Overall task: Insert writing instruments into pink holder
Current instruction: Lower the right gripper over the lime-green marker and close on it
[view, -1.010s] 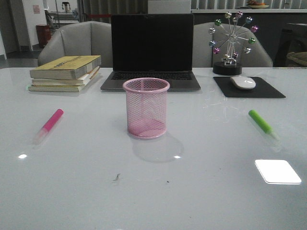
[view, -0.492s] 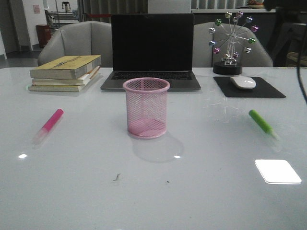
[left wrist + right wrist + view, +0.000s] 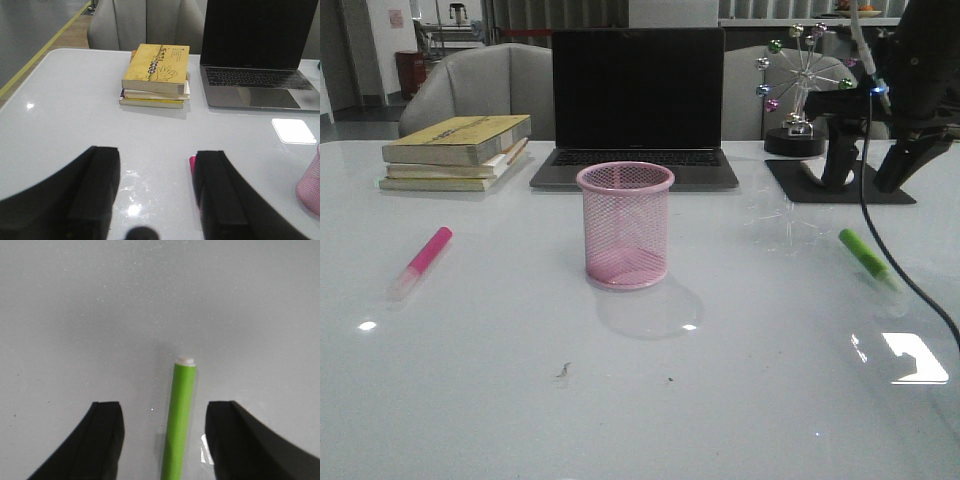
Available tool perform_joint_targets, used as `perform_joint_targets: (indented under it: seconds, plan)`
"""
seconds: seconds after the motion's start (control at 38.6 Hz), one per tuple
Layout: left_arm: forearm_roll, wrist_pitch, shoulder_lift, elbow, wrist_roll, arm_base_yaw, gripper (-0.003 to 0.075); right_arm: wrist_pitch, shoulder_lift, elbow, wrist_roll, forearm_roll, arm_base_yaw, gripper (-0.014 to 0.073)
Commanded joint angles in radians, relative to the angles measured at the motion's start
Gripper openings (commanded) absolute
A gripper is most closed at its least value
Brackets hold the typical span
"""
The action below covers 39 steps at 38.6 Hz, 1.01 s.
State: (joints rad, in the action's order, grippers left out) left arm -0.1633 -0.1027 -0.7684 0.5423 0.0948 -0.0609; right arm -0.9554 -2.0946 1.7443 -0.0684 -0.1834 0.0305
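The right arm (image 3: 910, 70), at two o'clock in the front view, is matte black with a small blue light and a black cable trailing. Both grippers (image 3: 157, 192) (image 3: 162, 440) have broad black fingers (flat inner faces, rounded outer edges).

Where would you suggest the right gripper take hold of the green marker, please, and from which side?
Grip the green marker around the middle of its opaque green barrel, coming straight down from above. It lies flat on the table, so only a top approach probably fits. In the wrist view the open fingers line up with it, across its length, but are still above and behind it; moving down to it before closing should pinch the narrow barrel.
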Motion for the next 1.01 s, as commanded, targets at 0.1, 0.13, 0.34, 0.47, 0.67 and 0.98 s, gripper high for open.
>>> perform_joint_targets:
  seconds: [0.1, 0.13, 0.34, 0.47, 0.67, 0.98]
  plan:
    - [-0.008, 0.083, 0.003, 0.036, -0.005, 0.000, 0.0416, -0.040, -0.010, 0.068, -0.009, 0.009, -0.004, 0.0480]
    - [-0.008, 0.087, 0.003, 0.036, -0.005, 0.000, 0.0416, -0.040, -0.013, 0.068, -0.009, 0.013, -0.004, 0.0480]
    - [-0.008, 0.094, 0.003, 0.036, -0.005, 0.000, 0.0416, -0.041, -0.041, 0.068, -0.009, 0.031, -0.004, 0.0480]
    - [-0.008, 0.103, 0.003, 0.036, -0.005, 0.000, 0.0416, -0.057, -0.057, 0.068, -0.009, 0.031, -0.004, 0.0480]
    - [-0.008, 0.103, 0.003, 0.036, -0.005, 0.000, 0.0416, -0.078, -0.078, 0.068, -0.009, 0.031, -0.004, 0.0480]
    - [-0.008, 0.103, 0.003, 0.036, -0.005, 0.000, 0.0416, -0.081, -0.078, 0.068, -0.009, 0.031, -0.004, 0.0402]
